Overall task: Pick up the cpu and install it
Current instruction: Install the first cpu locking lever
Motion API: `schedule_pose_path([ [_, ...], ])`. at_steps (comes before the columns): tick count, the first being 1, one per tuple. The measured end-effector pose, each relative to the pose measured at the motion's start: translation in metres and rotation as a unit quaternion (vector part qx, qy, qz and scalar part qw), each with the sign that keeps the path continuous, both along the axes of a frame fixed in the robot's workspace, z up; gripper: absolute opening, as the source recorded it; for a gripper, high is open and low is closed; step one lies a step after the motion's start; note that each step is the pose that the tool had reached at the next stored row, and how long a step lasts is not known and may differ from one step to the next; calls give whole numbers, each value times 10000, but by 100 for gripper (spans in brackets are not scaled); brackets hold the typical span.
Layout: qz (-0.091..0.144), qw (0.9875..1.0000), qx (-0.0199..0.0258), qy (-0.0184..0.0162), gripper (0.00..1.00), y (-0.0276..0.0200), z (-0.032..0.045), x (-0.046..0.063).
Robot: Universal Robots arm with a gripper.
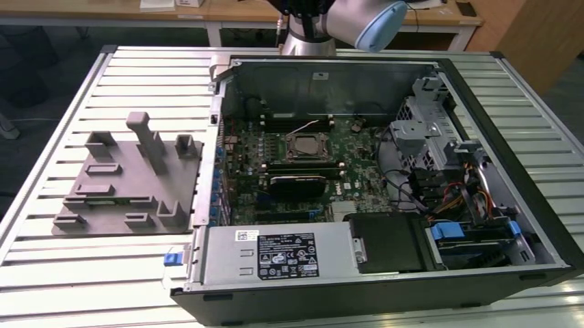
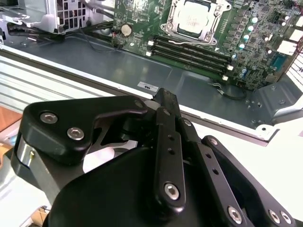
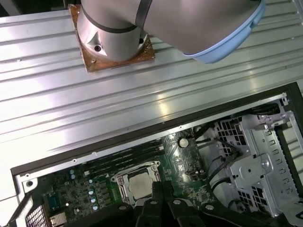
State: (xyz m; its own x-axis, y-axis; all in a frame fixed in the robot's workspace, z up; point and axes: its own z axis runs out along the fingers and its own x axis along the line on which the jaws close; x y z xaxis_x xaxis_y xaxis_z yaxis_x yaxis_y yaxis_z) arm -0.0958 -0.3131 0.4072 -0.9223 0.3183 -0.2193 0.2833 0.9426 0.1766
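Gripper (image 2: 164, 97) fingers pressed together, holding nothing — hangs well apart from the socket (image 2: 171, 23). Cpu (image 2: 194, 19) sits inside that socket — silvery top up.

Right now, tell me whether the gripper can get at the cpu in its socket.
Probably yes: the case lies open, nothing covers the cpu, and the gripper hangs above with a free way down.

Exterior view — high, looking down into the open case (image 1: 319, 82); both wrist views — far side, sharing its motherboard (image 2: 236, 42) (image 3: 80, 194).
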Motion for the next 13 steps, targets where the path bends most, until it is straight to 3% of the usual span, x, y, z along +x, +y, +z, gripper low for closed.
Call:
schedule_pose_path([
  [13, 0, 10000, -33, 1, 11, 0, -143, 1],
])
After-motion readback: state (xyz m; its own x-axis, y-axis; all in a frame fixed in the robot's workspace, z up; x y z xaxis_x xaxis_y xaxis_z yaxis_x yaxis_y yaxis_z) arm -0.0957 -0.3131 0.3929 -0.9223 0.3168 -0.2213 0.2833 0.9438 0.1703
